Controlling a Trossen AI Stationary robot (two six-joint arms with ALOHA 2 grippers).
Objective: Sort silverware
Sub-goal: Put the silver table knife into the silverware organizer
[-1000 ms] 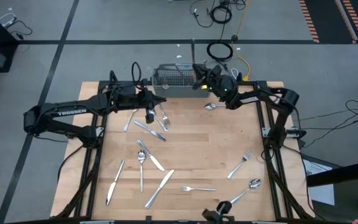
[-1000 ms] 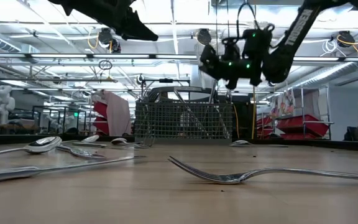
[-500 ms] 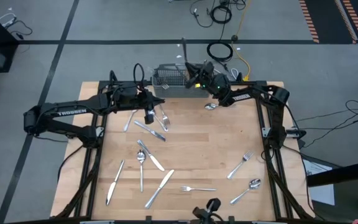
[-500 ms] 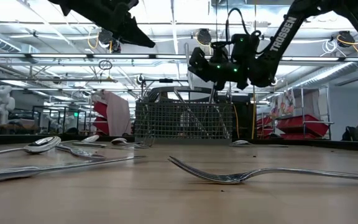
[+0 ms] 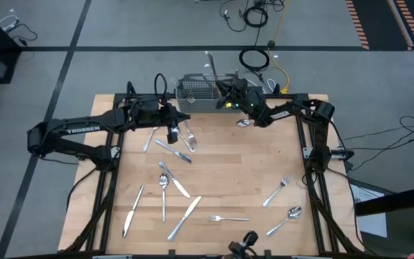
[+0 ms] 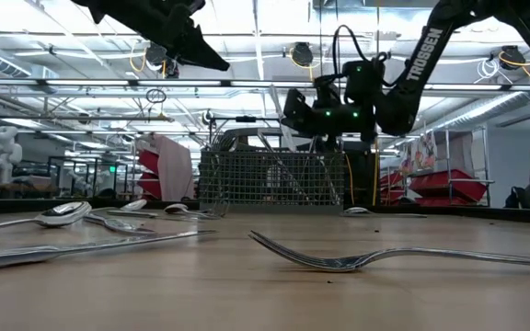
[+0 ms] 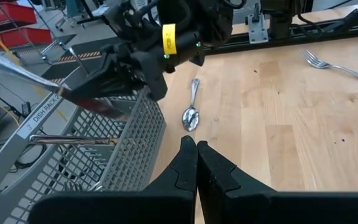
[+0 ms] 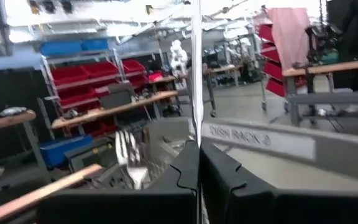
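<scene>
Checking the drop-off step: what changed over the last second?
The right gripper, shut on a knife, shifted a little and came lower over the basket's right end, the knife now sticking up past its far rim. Nothing was let go. The left gripper stayed shut and hovering over the table, and the loose silverware lies where it was.

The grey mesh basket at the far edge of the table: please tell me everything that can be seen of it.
The grey mesh basket is rectangular, made of open lattice with a broad, solid rim, and it stands upright at the far edge of the wooden table. A plate on its side reads DISH RACK. At least one fork stands inside it, tines up. The right gripper, shut on a silver knife, hangs over its right end. The left gripper, shut and empty, waits nearby.
</scene>
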